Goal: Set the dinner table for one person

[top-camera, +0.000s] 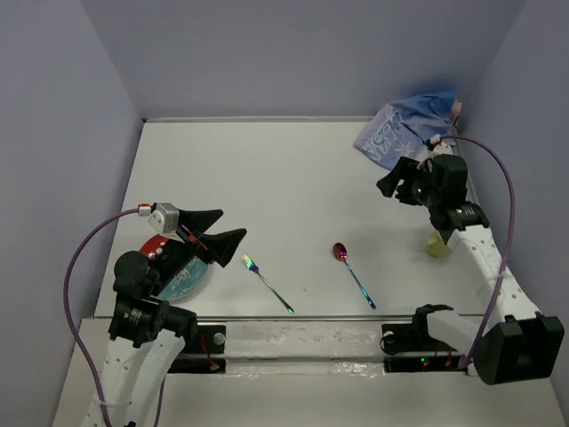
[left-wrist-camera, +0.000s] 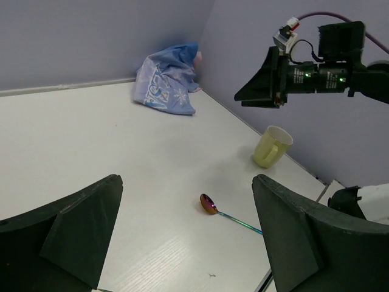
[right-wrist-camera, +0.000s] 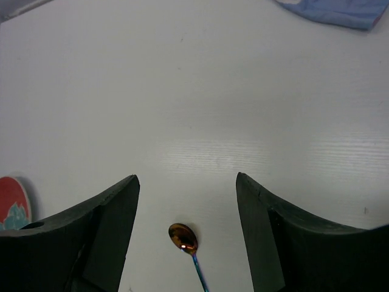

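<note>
The white dinner table (top-camera: pixel 284 178) holds a red and blue plate (top-camera: pixel 182 274) at the near left. An iridescent fork (top-camera: pixel 267 283) and an iridescent spoon (top-camera: pixel 353 274) lie near the front edge. A yellow-green mug (top-camera: pixel 437 245) stands at the right edge. My left gripper (top-camera: pixel 220 237) is open and empty above the plate's right side. My right gripper (top-camera: pixel 396 182) is open and empty, raised left of the mug. The left wrist view shows the spoon (left-wrist-camera: pixel 209 204) and the mug (left-wrist-camera: pixel 271 146). The right wrist view shows the spoon (right-wrist-camera: pixel 183 237) and the plate's edge (right-wrist-camera: pixel 12 204).
A crumpled blue snowflake cloth (top-camera: pixel 409 124) lies in the far right corner; it also shows in the left wrist view (left-wrist-camera: pixel 167 85) and the right wrist view (right-wrist-camera: pixel 340 12). Purple-grey walls enclose the table on three sides.
</note>
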Robot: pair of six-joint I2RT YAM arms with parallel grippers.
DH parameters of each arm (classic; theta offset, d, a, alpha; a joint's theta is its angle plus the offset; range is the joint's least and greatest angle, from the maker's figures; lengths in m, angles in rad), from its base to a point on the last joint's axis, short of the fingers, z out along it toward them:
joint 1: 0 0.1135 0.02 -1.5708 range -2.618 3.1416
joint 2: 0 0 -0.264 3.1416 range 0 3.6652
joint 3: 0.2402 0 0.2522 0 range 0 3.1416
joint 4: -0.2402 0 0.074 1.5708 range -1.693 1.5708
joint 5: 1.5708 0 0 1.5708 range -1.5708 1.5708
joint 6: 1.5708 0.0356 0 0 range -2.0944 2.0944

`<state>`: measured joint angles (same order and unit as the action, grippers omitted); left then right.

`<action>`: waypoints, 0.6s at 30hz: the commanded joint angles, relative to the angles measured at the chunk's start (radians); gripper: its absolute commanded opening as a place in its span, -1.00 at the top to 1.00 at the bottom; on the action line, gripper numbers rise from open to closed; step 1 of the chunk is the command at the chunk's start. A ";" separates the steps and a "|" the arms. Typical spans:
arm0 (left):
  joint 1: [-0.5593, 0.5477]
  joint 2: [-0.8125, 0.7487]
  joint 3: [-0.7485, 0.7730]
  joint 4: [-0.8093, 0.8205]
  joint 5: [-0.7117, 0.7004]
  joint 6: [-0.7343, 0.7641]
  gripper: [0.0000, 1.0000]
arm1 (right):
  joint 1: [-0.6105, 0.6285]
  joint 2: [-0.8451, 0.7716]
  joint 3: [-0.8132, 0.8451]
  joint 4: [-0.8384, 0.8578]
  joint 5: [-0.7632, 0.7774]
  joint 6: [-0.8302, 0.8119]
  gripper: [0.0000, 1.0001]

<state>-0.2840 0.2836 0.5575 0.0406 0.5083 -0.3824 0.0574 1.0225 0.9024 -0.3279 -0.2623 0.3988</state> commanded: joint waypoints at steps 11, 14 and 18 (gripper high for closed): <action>0.008 -0.008 -0.004 0.035 -0.016 -0.006 -0.98 | 0.104 0.577 0.392 0.043 0.389 -0.193 -0.01; 0.009 0.014 0.002 0.016 -0.028 -0.007 -0.98 | 0.104 0.735 0.490 0.026 0.467 -0.238 0.11; 0.017 0.009 0.004 0.018 -0.027 -0.006 -0.98 | 0.104 0.893 0.618 0.000 0.517 -0.288 0.13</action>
<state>-0.2783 0.2882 0.5556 0.0376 0.4797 -0.3801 0.1631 1.8080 1.3987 -0.3080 0.1509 0.1940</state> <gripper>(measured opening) 0.989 0.436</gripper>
